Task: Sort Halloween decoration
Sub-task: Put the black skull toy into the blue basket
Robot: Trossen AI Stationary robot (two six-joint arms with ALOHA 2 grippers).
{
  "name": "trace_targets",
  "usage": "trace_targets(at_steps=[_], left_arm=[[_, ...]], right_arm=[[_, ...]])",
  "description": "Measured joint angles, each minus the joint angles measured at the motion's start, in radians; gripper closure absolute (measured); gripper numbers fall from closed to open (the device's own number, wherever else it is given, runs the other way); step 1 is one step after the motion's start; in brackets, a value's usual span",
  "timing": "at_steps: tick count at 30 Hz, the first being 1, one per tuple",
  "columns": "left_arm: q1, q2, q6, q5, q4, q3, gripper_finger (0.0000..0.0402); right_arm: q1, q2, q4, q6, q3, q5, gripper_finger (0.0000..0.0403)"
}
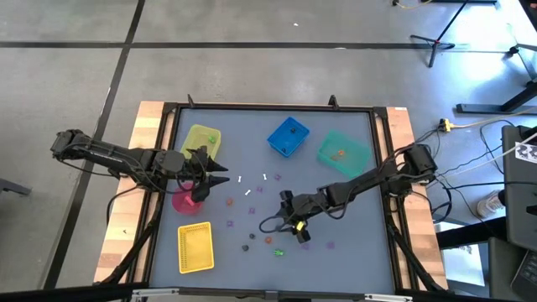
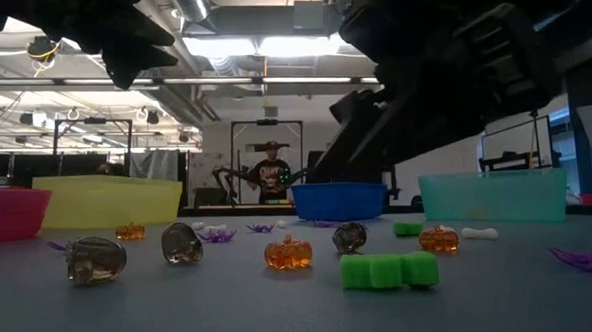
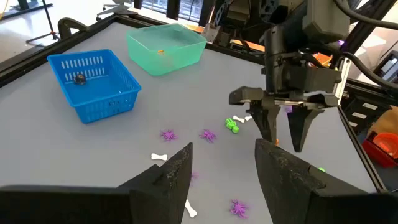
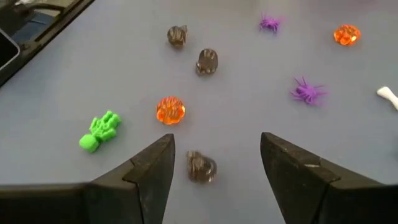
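Two arms over one grey table [image 1: 352, 243], so starting with the big stuff. The left arm comes in from the left edge and its left gripper [image 1: 220, 174] hangs between the yellow tub [image 1: 201, 139] and the pink bowl [image 1: 186, 201], fingers spread with nothing between them. The arm covers part of that pink bowl from above, so I can't see what's in it. The right arm reaches in from the right side, and the right gripper [image 4: 214, 163] is low over the trinkets near the front middle, claw also spread wide and empty.

Bins next: blue basket [image 3: 93, 81] with one small dark piece in it, teal tub [image 3: 166, 46] with a tiny orange thing inside, and a flat yellow basket [image 1: 195, 247] near the front left.

The Halloween decoration [image 4: 170, 110] is mostly loose on the mat in the middle and front. In the right wrist view a dark skull [image 4: 201, 167] sits right between the fingers, an orange pumpkin just beside it, a green skeleton [image 4: 99, 131] off to one side, plus two more dark skulls, purple spiders [image 4: 306, 92] and a white bone [image 4: 387, 94] cut off at the frame edge.

From above most of the pieces are just coloured specks, hard to tell apart
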Motion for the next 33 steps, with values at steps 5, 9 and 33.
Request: trace_targets(at_steps=[5,9,33], left_arm=[[0.000,0.000,0.000,0.000,-0.001,0.000,0.0243],[0.000,0.000,0.000,0.000,-0.001,0.000,0.0243],[0.000,0.000,0.000,-0.003,-0.001,0.000,0.0243]], right_arm=[[0.000,0.034,0.011,0.000,0.000,-0.024,0.0166],[0.001,0.057,0.014,0.000,0.000,-0.027,0.0166],[0.001,0.111,0.056,0.004,0.000,-0.044,0.0170]])
